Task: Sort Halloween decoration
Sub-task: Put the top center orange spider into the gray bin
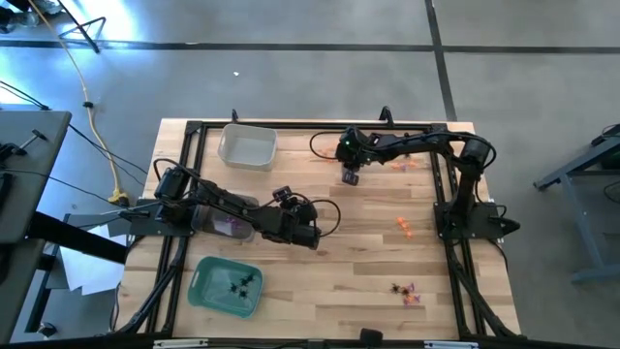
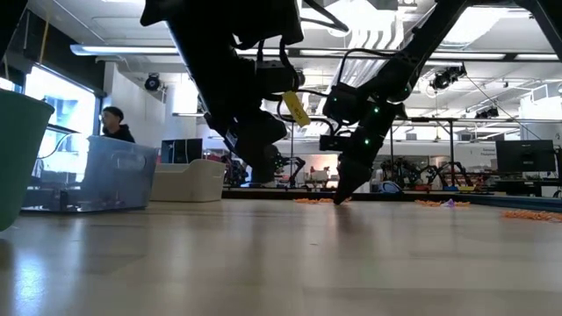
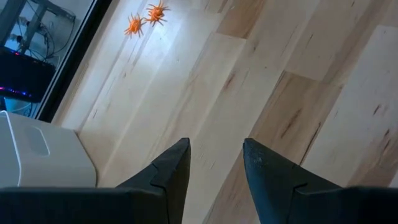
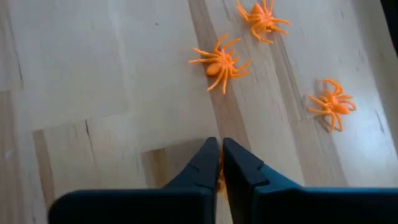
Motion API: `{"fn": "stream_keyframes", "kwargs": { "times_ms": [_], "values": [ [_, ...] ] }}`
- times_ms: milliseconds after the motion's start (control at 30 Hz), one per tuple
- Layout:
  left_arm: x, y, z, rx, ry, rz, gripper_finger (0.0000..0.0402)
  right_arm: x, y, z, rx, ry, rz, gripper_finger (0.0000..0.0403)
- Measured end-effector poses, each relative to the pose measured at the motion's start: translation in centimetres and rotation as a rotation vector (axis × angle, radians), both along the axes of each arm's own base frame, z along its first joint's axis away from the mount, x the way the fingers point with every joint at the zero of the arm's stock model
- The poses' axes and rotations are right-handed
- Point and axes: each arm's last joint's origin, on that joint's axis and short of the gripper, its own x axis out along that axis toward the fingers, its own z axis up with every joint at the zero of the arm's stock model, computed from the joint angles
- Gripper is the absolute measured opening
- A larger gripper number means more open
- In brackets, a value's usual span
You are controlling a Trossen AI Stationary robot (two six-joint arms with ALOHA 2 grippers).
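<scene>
My right gripper (image 4: 219, 152) stands at the table's far middle (image 1: 351, 176), its fingers pointing down and shut on a small orange spider (image 4: 218, 167). Three more orange spiders (image 4: 221, 62) lie on the wood just beyond it. My left gripper (image 3: 214, 149) is open and empty over the table's middle (image 1: 310, 231); two orange spiders (image 3: 146, 18) lie ahead of it. In the low view my right gripper's tips (image 2: 342, 197) are down at the table top. My right gripper pinches the orange spider between its two fingertips, coming from above. Only a sliver of orange (image 4: 218, 167) shows in the narrow gap, so which part of the spider it has cannot be told. Whether the spider is clear of the wood cannot be told.
A white tray (image 1: 247, 147) stands far left. A clear tray (image 1: 231, 223) with purple pieces sits under my left arm. A green tray (image 1: 225, 286) with black spiders is near left. Orange spiders (image 1: 403, 228) and mixed pieces (image 1: 407, 293) lie at the right. A person (image 2: 112, 123) is behind the table.
</scene>
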Motion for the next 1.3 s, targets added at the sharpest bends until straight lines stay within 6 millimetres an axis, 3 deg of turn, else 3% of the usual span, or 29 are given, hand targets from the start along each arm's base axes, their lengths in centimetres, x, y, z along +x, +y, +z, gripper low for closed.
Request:
{"fn": "stream_keyframes", "kwargs": {
  "times_ms": [300,533,767,1000,1200,1300],
  "values": [
    [-0.5,0.3,0.3,0.080,0.000,0.039,0.0136,0.4,-0.2,0.7,0.034,-0.001,-0.060,0.0003],
    [-1.9,0.5,3.3,0.147,-0.073,0.103,0.0136,2.3,-0.9,3.5,0.059,-0.082,-0.068,0.0001],
    [-4.1,-0.1,6.4,0.180,-0.155,0.137,0.0135,6.0,-0.6,7.9,0.098,-0.366,0.031,0.0001],
    [-6.5,-1.0,7.8,0.222,-0.182,0.181,0.0135,9.3,1.3,12.1,0.063,-0.671,0.159,0.0000],
    [-8.7,-1.5,8.3,0.273,-0.166,0.229,0.0135,10.8,2.2,13.6,0.021,-0.806,0.205,0.0000],
    [-9.4,-1.6,8.5,0.282,-0.175,0.256,0.0135,12.0,1.9,13.4,0.034,-0.836,0.191,0.0000]
  ]
}}
